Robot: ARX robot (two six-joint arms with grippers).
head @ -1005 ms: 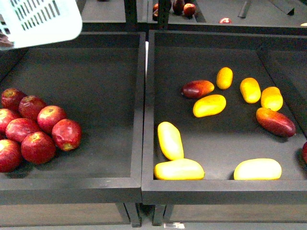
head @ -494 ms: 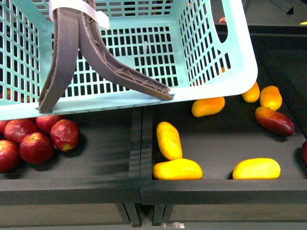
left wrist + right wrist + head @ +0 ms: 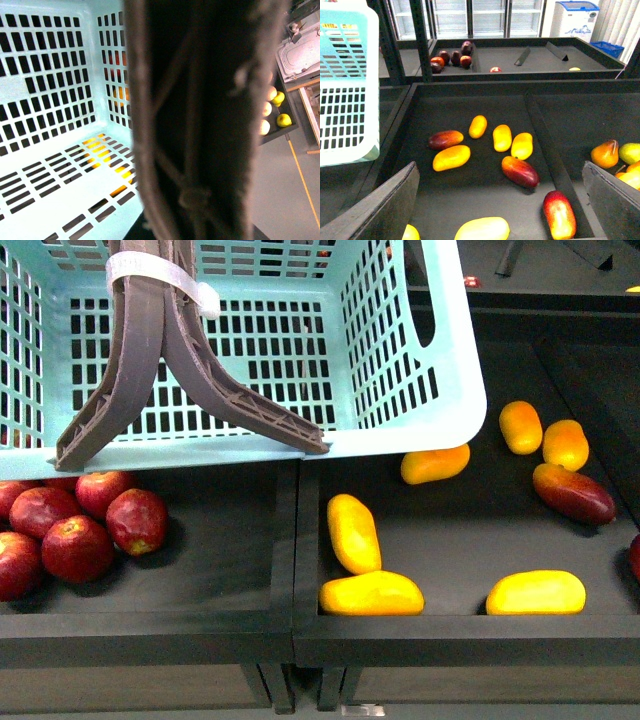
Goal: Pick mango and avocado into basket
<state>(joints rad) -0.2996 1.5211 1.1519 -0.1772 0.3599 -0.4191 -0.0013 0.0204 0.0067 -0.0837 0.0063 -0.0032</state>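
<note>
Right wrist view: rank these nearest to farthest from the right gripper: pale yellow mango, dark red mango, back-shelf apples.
1. Pale yellow mango, just under the right gripper and its open jaws.
2. Dark red mango, mid-tray by the divider.
3. Apples, on the far back shelf.

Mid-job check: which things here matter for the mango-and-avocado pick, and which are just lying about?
Job: basket; red and yellow mangoes; avocado not clearly seen.
Lying about: apples.
</note>
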